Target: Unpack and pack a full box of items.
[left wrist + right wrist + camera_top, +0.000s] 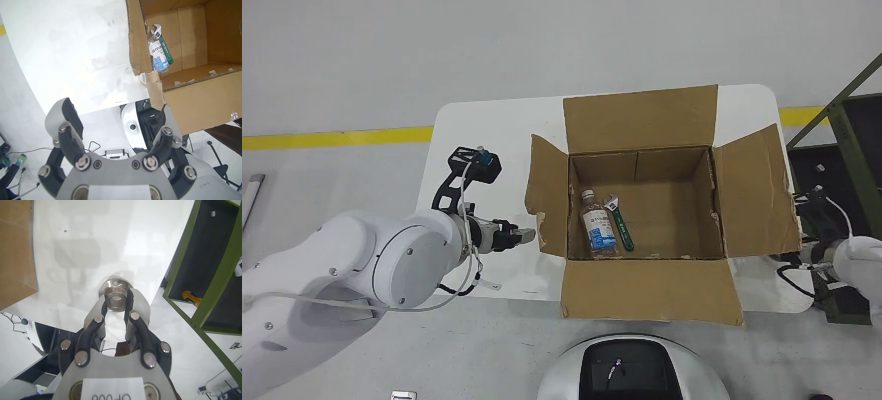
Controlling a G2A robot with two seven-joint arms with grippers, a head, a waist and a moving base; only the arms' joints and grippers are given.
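Box (672, 215) holds 1 bottle (596, 225), 1 wrench (619, 222) (side by side); left gripper (117, 117) fingers apart, right gripper (116, 301) fingers clamped on 1 metal flange (115, 288).

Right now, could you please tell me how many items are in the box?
2: a bottle and a wrench, lying side by side on the box floor, near its left wall. The near wall could hide something small.

Open cardboard box (640, 120), flaps spread, mid-table, clear labelled bottle (595, 227) lying inside near-left, green-handled wrench (620, 224) just right of it, steel flange (113, 284) clamped in right gripper (116, 296), right of box.
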